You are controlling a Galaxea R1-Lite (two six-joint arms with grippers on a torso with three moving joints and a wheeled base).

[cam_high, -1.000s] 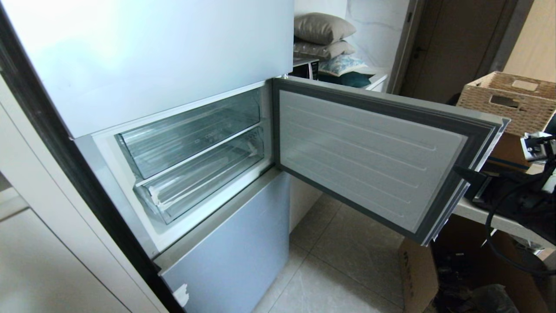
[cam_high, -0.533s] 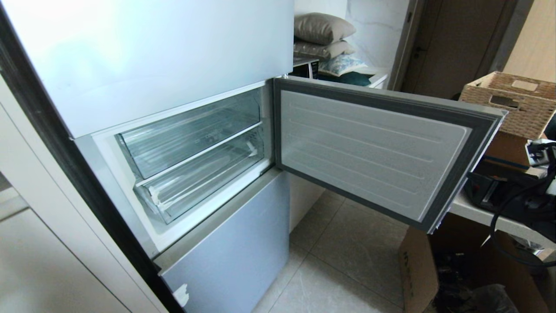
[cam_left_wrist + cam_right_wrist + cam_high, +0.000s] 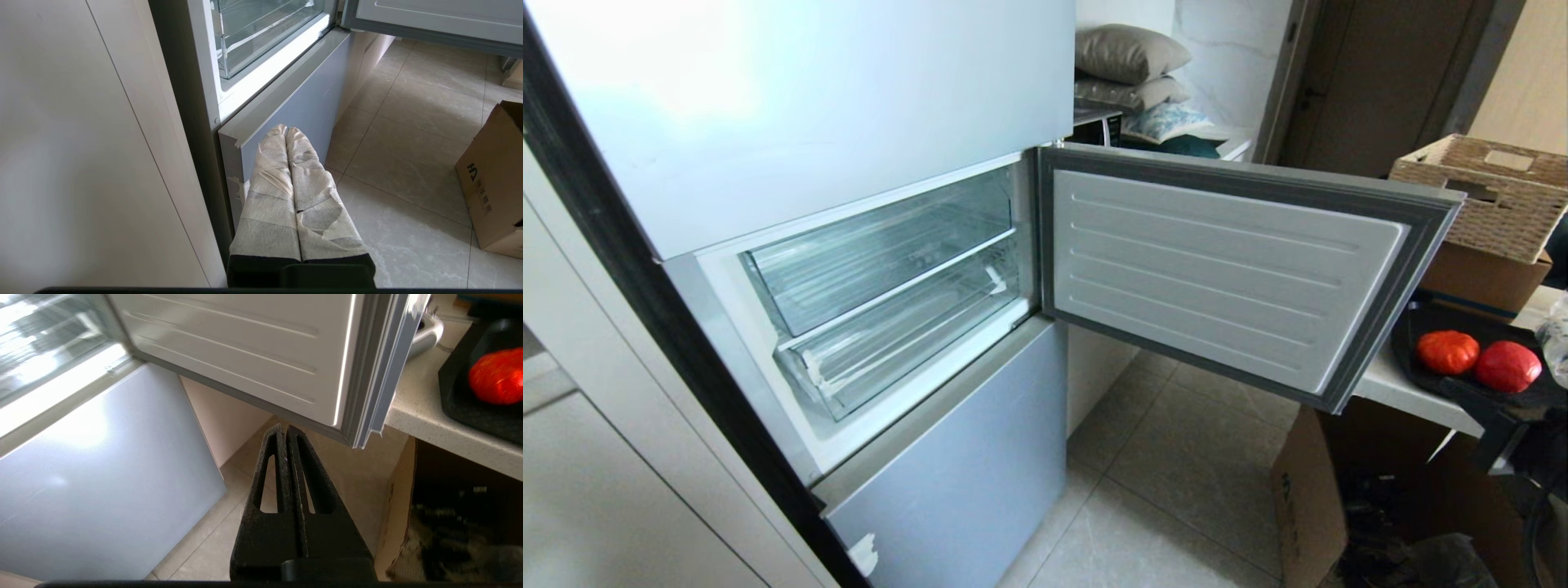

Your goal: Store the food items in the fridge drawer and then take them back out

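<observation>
Nearest to us, our right gripper (image 3: pixel 286 430) hangs with its fingers pressed together and holds nothing, just under the lower corner of the open fridge door (image 3: pixel 1225 278). Our left gripper (image 3: pixel 286 130) (wrapped in pale tape) is also closed and empty, beside the blue lower door (image 3: pixel 294 102). Farther away, the tomato (image 3: pixel 1446 352) and the apple (image 3: pixel 1507 366) lie side by side on a black tray (image 3: pixel 1429 318) on the counter (image 3: pixel 1396 390). The two clear fridge drawers (image 3: pixel 890 294) sit pushed in.

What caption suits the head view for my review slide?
Fridge door swung open on two empty clear drawers; tomato and apple wait on a black tray.
</observation>
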